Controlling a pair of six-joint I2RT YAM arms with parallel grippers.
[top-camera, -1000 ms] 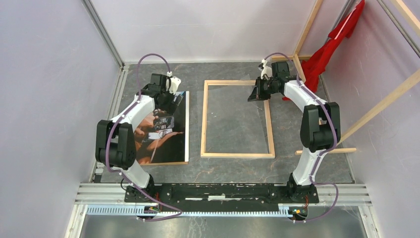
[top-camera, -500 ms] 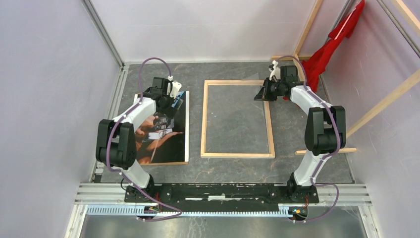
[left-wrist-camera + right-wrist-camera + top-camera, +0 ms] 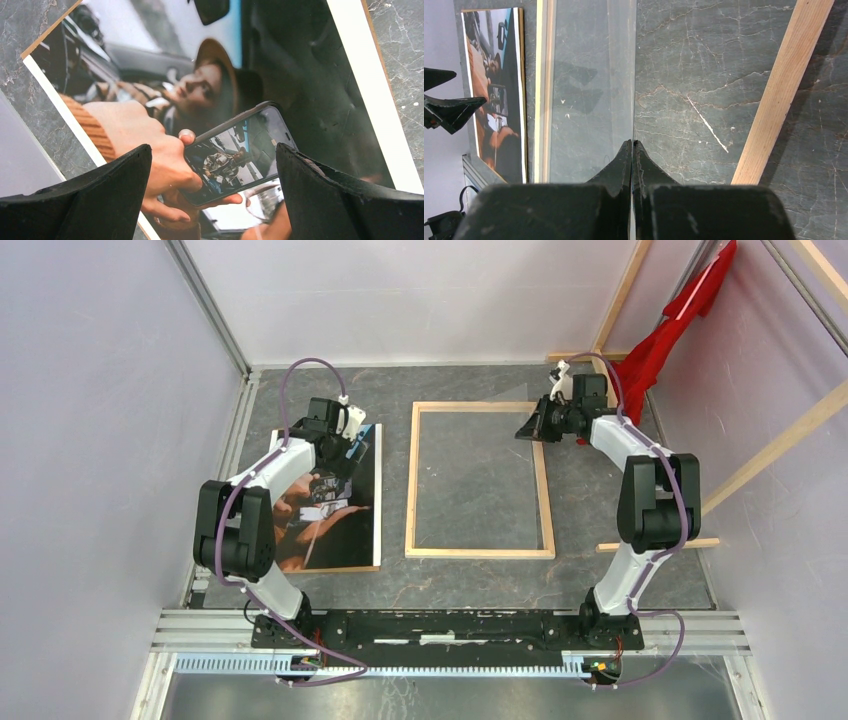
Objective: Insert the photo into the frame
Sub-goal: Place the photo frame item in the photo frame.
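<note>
photo (image 3: 330,505) on backing board (image 3: 379,490), left of frame (image 3: 411,480); left gripper (image 3: 336,448) over photo; right gripper (image 3: 527,428) on pane (image 3: 589,100) at frame's far-right corner

A clear thin pane (image 3: 589,100), pinched by the right gripper (image 3: 632,143), covers part of the opening in the light wooden rectangular frame (image 3: 410,490); bare wooden beams (image 3: 760,465) flank its right.

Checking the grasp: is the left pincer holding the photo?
No, the left pincer is wide open over the photo, gripping nothing.

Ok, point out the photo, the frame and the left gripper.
photo (image 3: 340,530), top external view, dark lower part of the print
frame (image 3: 480,553), top external view, near wooden border
left gripper (image 3: 212,150), left wrist view, midway between fingertips
</note>
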